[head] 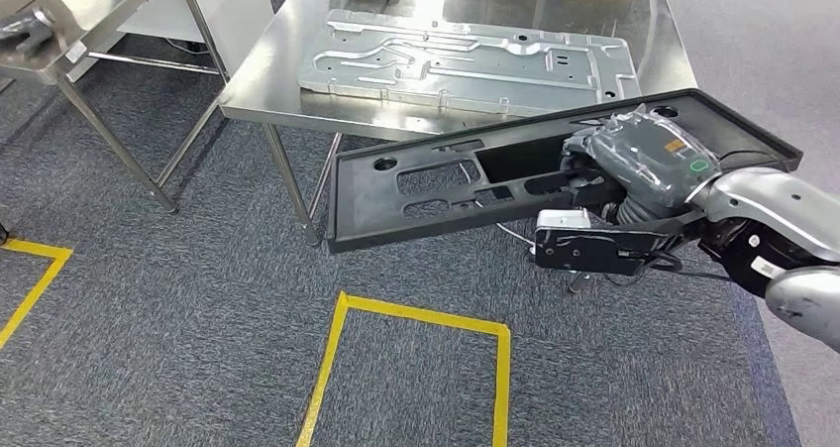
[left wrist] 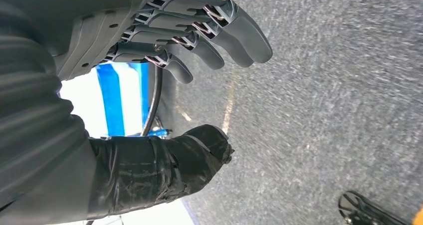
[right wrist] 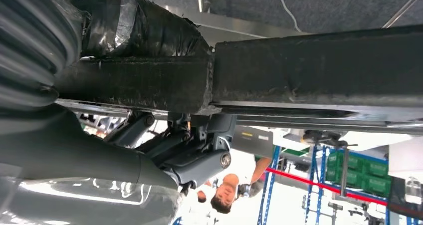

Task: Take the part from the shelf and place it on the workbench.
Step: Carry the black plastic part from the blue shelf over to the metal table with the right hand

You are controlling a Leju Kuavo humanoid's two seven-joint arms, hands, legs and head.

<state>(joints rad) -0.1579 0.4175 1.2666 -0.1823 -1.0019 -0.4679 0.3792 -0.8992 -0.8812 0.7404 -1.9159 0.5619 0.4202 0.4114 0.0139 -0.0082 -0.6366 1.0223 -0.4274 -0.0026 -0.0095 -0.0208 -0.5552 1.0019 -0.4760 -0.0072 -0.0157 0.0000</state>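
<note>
right hand (head: pixel 644 155) grips black plastic panel (head: pixel 436 184), carrying step; left hand (left wrist: pixel 164 85) hangs open-fingered. next: lower panel onto steel surface (head: pixel 287 60) beside metal plate (head: pixel 466 60).

No legible text — labels blurred (unreadable), no numbers

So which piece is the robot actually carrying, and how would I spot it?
Find the steel workbench with a silver metal plate lying on it. Just in front, over the grey carpet, the right robot hand holds a long black panel by one end. It is the only black, cut-out piece, and it is in the air.
</note>
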